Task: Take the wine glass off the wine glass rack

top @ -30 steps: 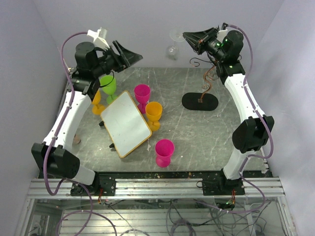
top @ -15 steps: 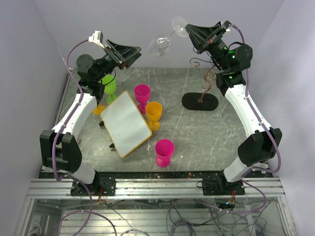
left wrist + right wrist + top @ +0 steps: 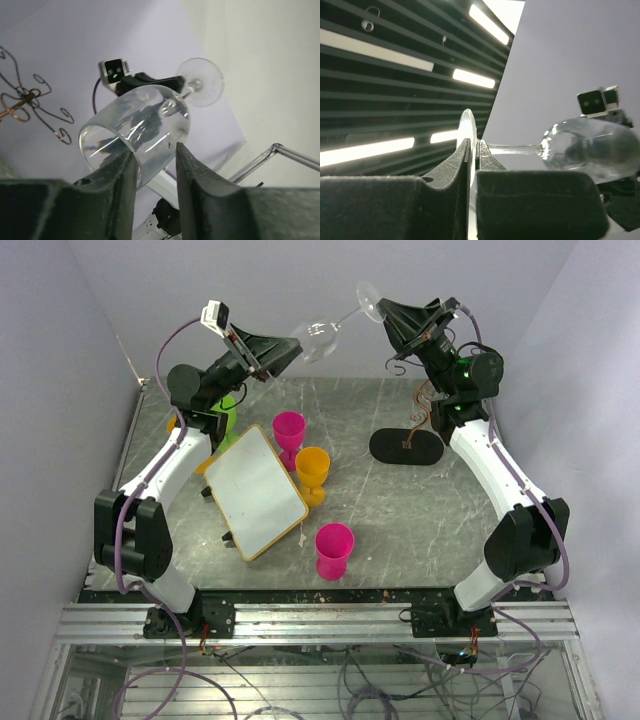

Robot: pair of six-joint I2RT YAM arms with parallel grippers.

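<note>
Pinching foot: my right gripper, shut on it.
bowl: best hold; my left gripper straddles it, contact unclear.
wine glass: light, slick, brittle.

From above, the green cup near the far left corner of the surface shows only a slice of its bowl beside the left arm. The right arm covers the upper stem and some curls of the wine glass rack. In the left wrist view the rack runs off the left edge. There the left gripper hides the underside of the wine glass bowl, and whether it touches the glass cannot be told. In the right wrist view the right gripper hides the lower half of the foot, and the bowl is cut by the right edge
</note>
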